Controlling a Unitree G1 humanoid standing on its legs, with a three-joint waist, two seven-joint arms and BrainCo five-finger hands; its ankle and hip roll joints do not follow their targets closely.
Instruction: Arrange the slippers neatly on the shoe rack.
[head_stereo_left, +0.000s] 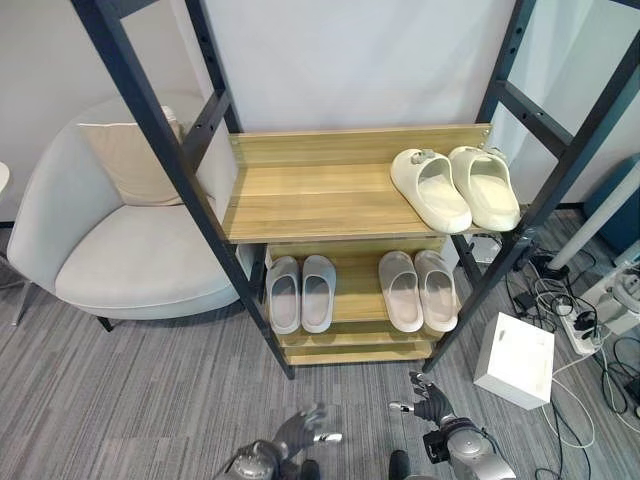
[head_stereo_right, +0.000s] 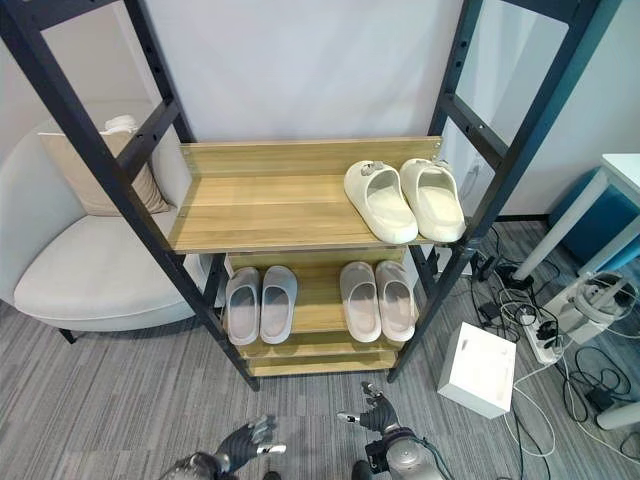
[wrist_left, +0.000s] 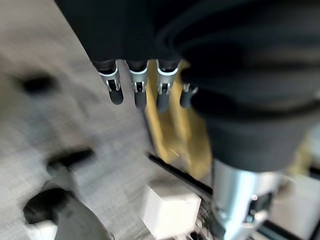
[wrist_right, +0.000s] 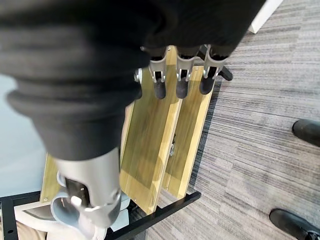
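Both hands, left (head_stereo_left: 300, 432) and right (head_stereo_left: 428, 402), were held low before the shoe rack (head_stereo_left: 330, 190) with fingers relaxed and nothing gripped, while cream slippers (head_stereo_left: 455, 186) were seen at the upper shelf's right end and a grey and a beige pair on the lower shelf.

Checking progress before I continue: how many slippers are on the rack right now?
6: a cream pair at the upper shelf's right end; on the lower shelf, a grey pair left and a beige pair right. None visibly hidden.
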